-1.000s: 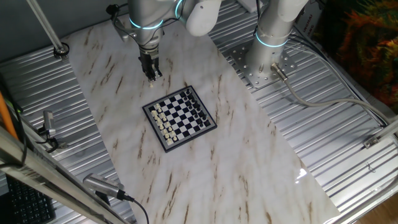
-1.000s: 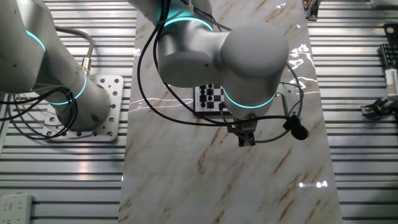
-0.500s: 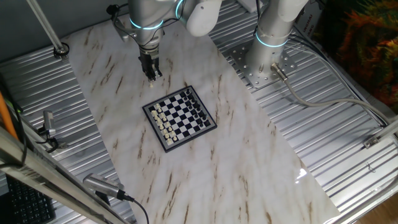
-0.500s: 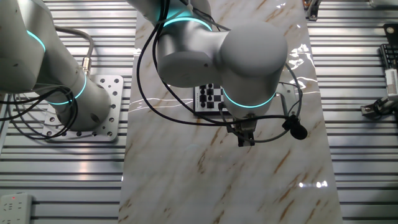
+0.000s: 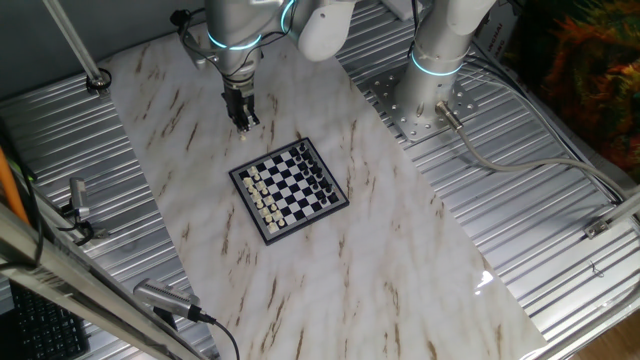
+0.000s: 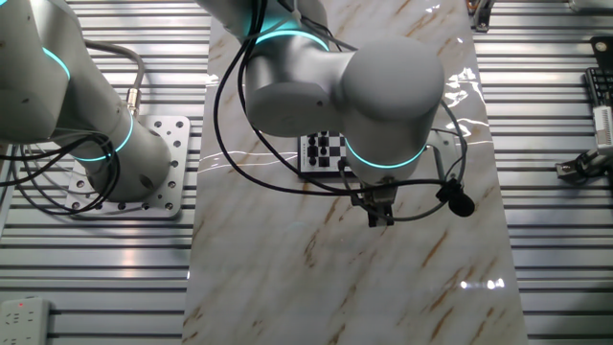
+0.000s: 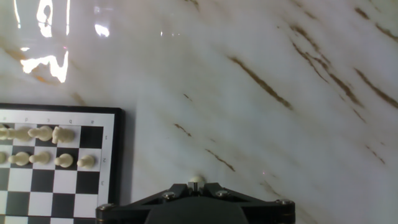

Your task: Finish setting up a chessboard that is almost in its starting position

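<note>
The chessboard [image 5: 290, 190] lies on the marble table, with cream pieces along its left edge and black pieces along its right edge. My gripper [image 5: 243, 118] hangs over the bare marble just beyond the board's far corner. In the hand view the gripper [image 7: 196, 186] is shut on a small cream chess piece [image 7: 196, 181], of which only the round top shows. The board [image 7: 118, 162] is at the lower left there, and its corner square [image 7: 92, 135] next to the cream pieces is bare. In the other fixed view the arm hides most of the board [image 6: 324, 151].
A second arm's base [image 5: 432, 75] stands on a metal plate at the back right. Ribbed metal surfaces [image 5: 560, 230] flank the marble strip. A cable [image 5: 510, 165] runs across the right side, and clamps [image 5: 78, 205] sit at the left.
The gripper has hardly moved with the cream piece; the board and its pieces have not moved.
</note>
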You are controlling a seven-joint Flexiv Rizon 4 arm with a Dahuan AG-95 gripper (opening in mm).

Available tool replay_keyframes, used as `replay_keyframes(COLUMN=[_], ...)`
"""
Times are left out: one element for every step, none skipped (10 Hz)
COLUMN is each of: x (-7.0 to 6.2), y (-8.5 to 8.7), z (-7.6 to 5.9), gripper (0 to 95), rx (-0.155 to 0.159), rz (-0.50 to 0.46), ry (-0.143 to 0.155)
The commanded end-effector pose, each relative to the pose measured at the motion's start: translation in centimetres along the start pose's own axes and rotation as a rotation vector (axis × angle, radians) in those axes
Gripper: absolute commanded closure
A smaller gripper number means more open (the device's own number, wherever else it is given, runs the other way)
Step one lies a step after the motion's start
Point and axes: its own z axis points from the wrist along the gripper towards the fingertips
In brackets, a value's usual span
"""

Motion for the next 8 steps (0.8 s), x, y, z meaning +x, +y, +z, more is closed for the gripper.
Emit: replay_keyframes(x=[0.07,0.07,0.07,0.08,0.09,0.09,0.11,0.12], y=[0.01,0.0,-0.01,-0.03,-0.05,-0.06,-0.09,-0.12], z=[-0.15,-0.16,-0.16,-0.18,-0.19,-0.19,-0.22,-0.24], gripper=[95.0,95.0,95.0,95.0,95.0,95.0,76.0,76.0], rx=[-0.001,-0.001,-0.001,0.0,0.003,0.003,0.003,0.003], rz=[-0.001,-0.003,-0.004,-0.009,-0.018,-0.024,-0.032,-0.033], ry=[0.001,0.0,0.001,0.008,0.01,0.009,0.008,0.007])
